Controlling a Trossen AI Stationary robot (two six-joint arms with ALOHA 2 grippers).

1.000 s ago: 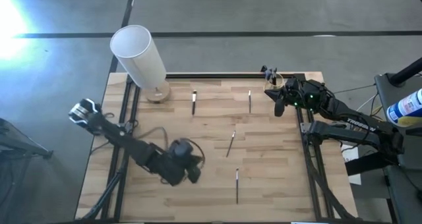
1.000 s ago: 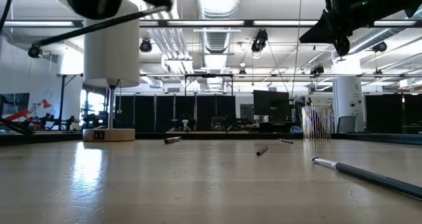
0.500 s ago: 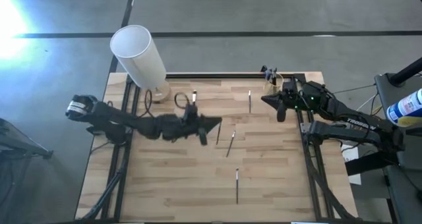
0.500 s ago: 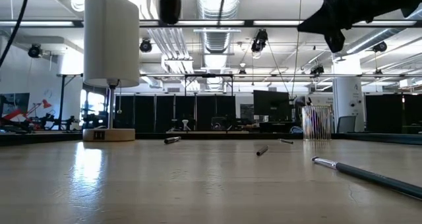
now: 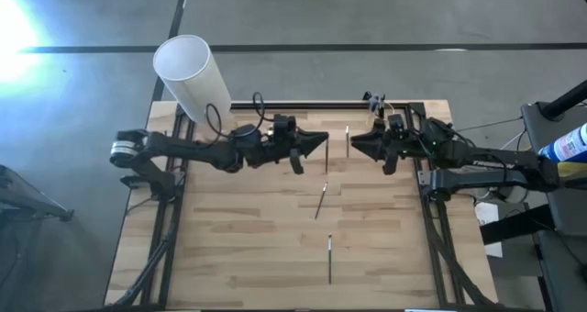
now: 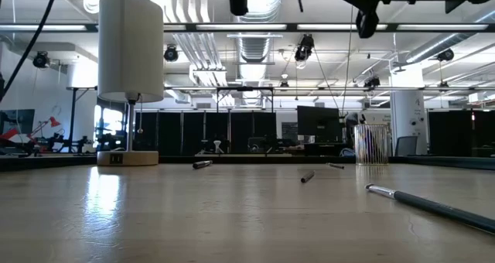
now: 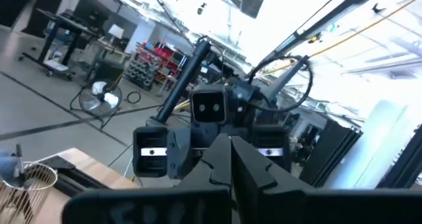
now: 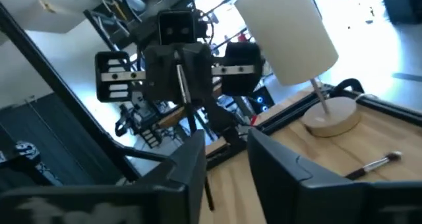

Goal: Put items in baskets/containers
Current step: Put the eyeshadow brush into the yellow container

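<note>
Four sticks (image 6: 307,177) counted flat on the table (image 5: 229,257) in the low view. A fifth stick (image 8: 179,79) pinched in the left gripper (image 5: 316,145). One small clear cup (image 6: 371,145), with more sticks inside, too thin and close to count. One tall white cylinder (image 5: 193,73) on one round wooden base (image 5: 220,128). Two arms, so also one right gripper (image 5: 359,145).

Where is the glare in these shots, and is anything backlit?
High view: glare washes the floor's top-left corner, beside the white cylinder. Low view: ceiling lights sheen the table below it. Right wrist view: a bright background backlights the left end effector holding a stick.
</note>
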